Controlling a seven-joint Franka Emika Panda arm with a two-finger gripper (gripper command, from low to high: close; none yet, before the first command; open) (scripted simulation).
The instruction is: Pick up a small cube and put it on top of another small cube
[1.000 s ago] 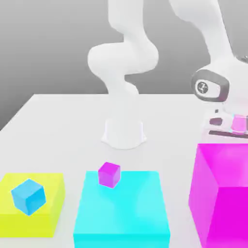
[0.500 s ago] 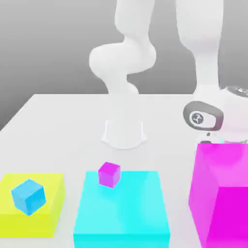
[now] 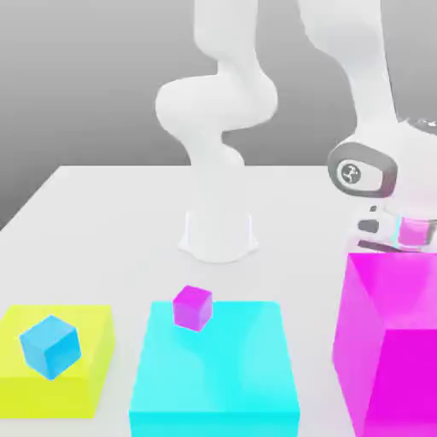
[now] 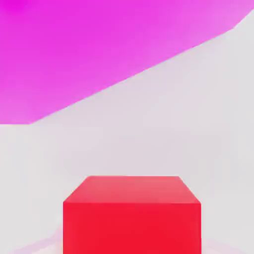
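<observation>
Presently the gripper [image 3: 416, 232] sits just behind the big magenta block [image 3: 388, 341], its fingers closed on the small red cube [image 4: 132, 214], which shows between them close above the tabletop [image 3: 111, 222]. Judged rigid, light and smooth-faced, the cube should hold best by two opposite flat sides, pinched near mid-height. The small magenta cube [image 3: 192, 307], its destination, rests on the cyan block [image 3: 218, 375], well apart from the magenta block. Fingertip contact is hard to make out; the magenta block hides the tabletop beneath the hand.
</observation>
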